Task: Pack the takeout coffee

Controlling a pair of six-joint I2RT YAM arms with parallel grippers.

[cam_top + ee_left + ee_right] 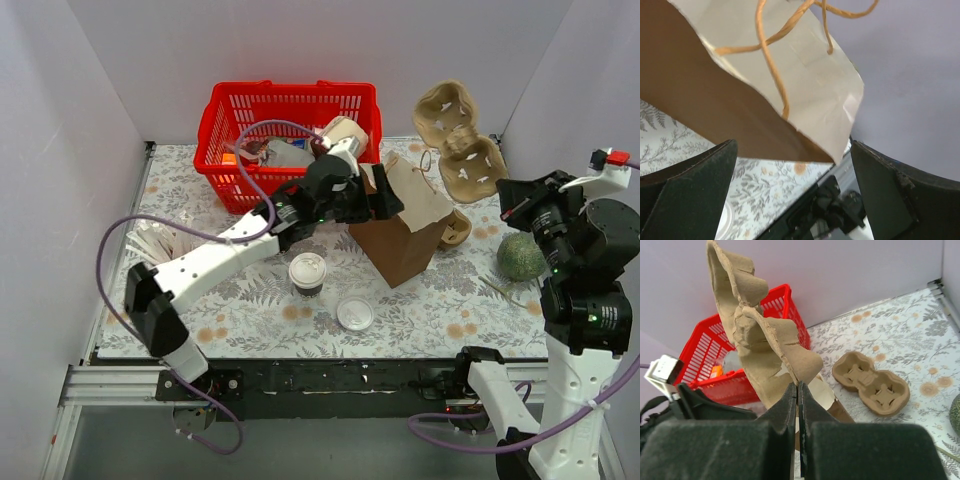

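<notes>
The takeout coffee (307,272), a dark cup under a white lid, stands upright on the floral table to the left of the brown paper bag (405,228). My left gripper (384,198) hovers at the bag's upper left edge, jaws wide open and holding nothing. In the left wrist view the bag (805,75) and its twine handle (771,60) hang just above the gap between the fingers (690,192). My right gripper (798,386) is shut on the lower edge of a pulp cup carrier (747,320), held upright. From above, that carrier (458,135) sits at the back right.
A loose white lid (355,314) lies near the front edge, right of the coffee. A red basket (290,135) with items stands at the back. A second pulp carrier (871,382) lies flat beside the bag. A green ball (522,257) rests at the right.
</notes>
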